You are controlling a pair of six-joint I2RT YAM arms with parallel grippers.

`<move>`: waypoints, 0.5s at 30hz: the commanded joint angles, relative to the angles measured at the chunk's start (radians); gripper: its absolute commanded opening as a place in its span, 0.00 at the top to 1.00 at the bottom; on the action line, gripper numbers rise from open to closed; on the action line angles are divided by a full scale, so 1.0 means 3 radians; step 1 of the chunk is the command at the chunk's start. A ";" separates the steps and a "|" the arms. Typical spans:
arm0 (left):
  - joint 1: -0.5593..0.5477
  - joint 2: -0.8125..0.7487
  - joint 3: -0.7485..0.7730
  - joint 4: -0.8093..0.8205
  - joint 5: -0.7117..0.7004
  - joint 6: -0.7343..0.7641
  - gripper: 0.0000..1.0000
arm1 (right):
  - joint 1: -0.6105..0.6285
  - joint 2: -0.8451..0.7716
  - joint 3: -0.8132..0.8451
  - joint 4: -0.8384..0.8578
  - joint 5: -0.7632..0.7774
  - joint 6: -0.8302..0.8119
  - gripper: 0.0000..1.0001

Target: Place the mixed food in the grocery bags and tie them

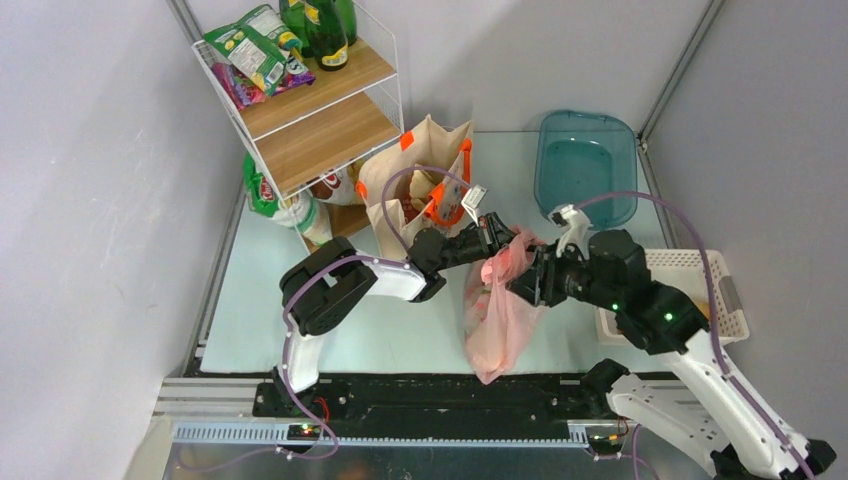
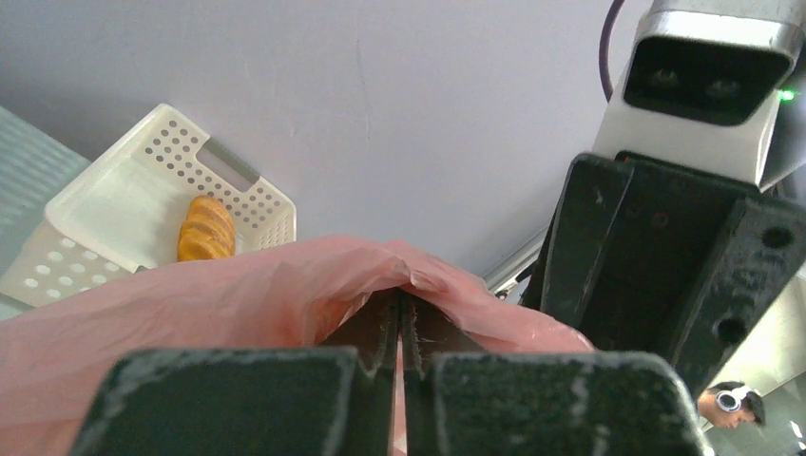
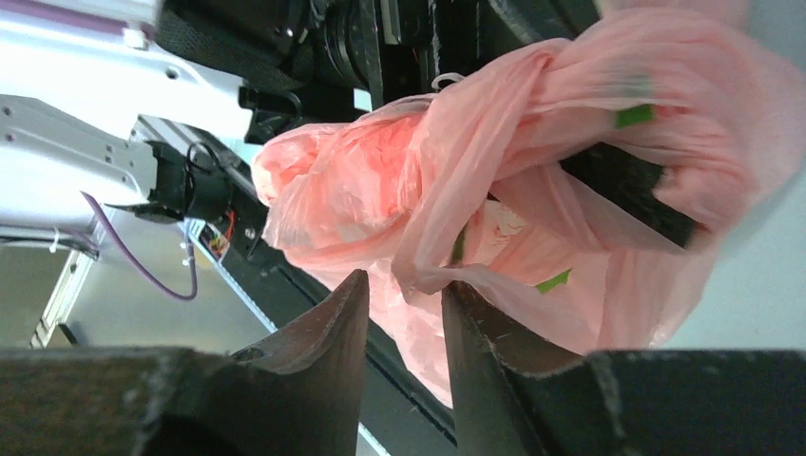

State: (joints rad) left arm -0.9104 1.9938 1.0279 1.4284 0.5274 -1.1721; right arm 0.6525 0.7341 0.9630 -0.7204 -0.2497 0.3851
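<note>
The pink grocery bag hangs in mid-table, its bottom on the mat and its top bunched. My left gripper is shut on the bag's upper film, which drapes over its closed fingers. My right gripper stands open just below the twisted pink handles; a fold of film rests on the tip of one finger, and nothing is clamped. Small green patches show on the film. One golden bread roll lies in the white basket. The beige tote stands behind.
A wire shelf with green bottles and snack packets stands at the back left. A teal tray sits at the back right. The white basket is under my right arm. Grey walls close in on both sides.
</note>
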 commanded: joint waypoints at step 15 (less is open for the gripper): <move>0.0022 0.0010 0.0076 0.0156 0.0163 -0.0034 1.00 | -0.1051 -0.0400 0.0377 -0.0203 -0.0029 -0.0220 0.57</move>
State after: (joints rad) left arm -0.9100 1.9938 1.0279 1.4288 0.5545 -1.1782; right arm 0.3664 0.6003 1.0504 -0.7864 -0.2405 0.3389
